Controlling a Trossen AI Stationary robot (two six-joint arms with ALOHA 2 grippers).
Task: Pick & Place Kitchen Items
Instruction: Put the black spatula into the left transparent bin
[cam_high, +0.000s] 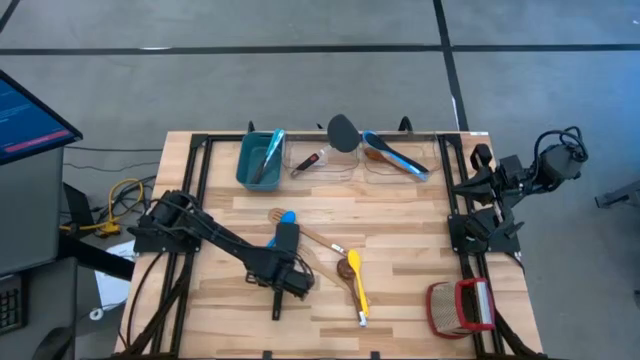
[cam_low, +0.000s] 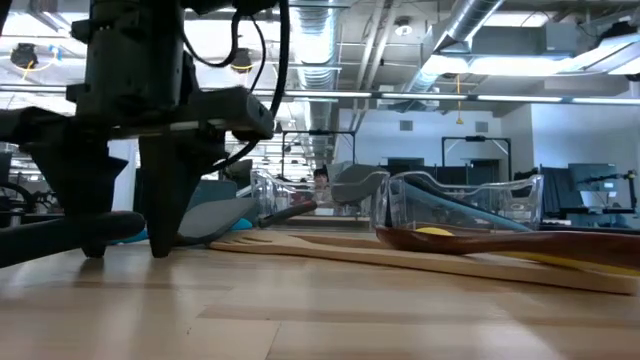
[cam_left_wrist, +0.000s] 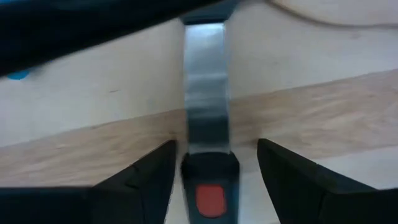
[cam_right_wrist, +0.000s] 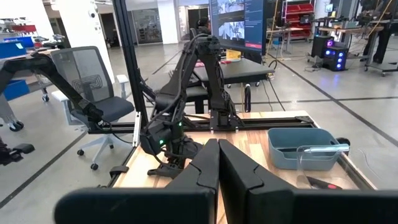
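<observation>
A black turner with a flat steel neck (cam_left_wrist: 205, 93) and a black handle with a red spot (cam_left_wrist: 210, 198) lies on the table; its blade (cam_high: 287, 237) points to the far side and its handle end (cam_high: 277, 308) to the near edge. My left gripper (cam_left_wrist: 214, 149) is open and low over it, one finger on each side of the spot where neck meets handle. In the low view its fingers (cam_low: 160, 215) reach down to the tabletop. A yellow spoon (cam_high: 356, 283), wooden spoons (cam_high: 345, 266) and a blue spoon (cam_high: 288, 216) lie nearby. My right gripper (cam_right_wrist: 217, 152) is shut and parked at the table's right edge (cam_high: 470, 186).
A teal bin (cam_high: 258, 160) holding a utensil stands at the far left. Two clear containers (cam_high: 322, 160) (cam_high: 396, 158) stand at the far middle, with a black spatula (cam_high: 343, 132) and a blue utensil in them. A red-and-tan basket (cam_high: 460, 306) sits at the near right corner.
</observation>
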